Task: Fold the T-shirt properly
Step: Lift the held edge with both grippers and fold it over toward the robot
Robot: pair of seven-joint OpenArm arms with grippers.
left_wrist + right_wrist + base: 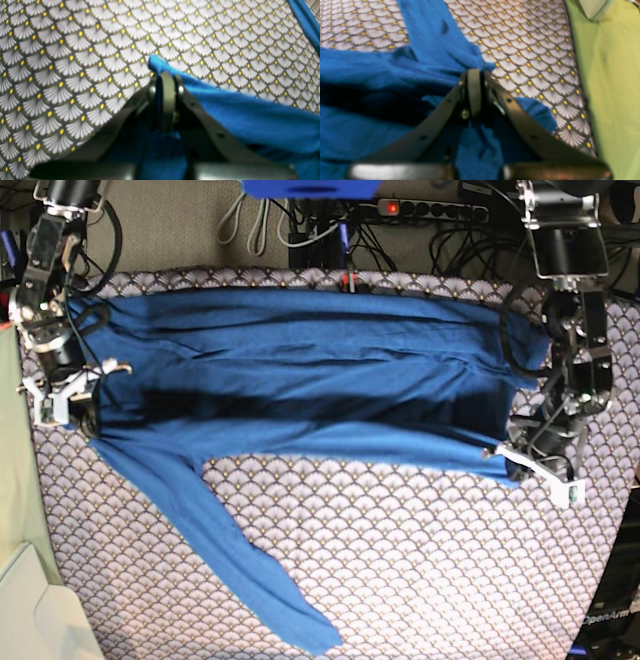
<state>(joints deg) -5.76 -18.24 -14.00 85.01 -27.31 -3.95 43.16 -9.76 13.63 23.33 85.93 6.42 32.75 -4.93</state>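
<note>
I judge I am mid-fold: the shirt (300, 370) lies stretched across the far half of the counter, one sleeve trailing toward the middle of the near edge, and next I must carry both held corners evenly so the lifted edge lands square. My right gripper (475, 72) near the left edge and my left gripper (166, 75) near the right edge are each clamped on blue cloth, arms reaching down from the far corners.
</note>
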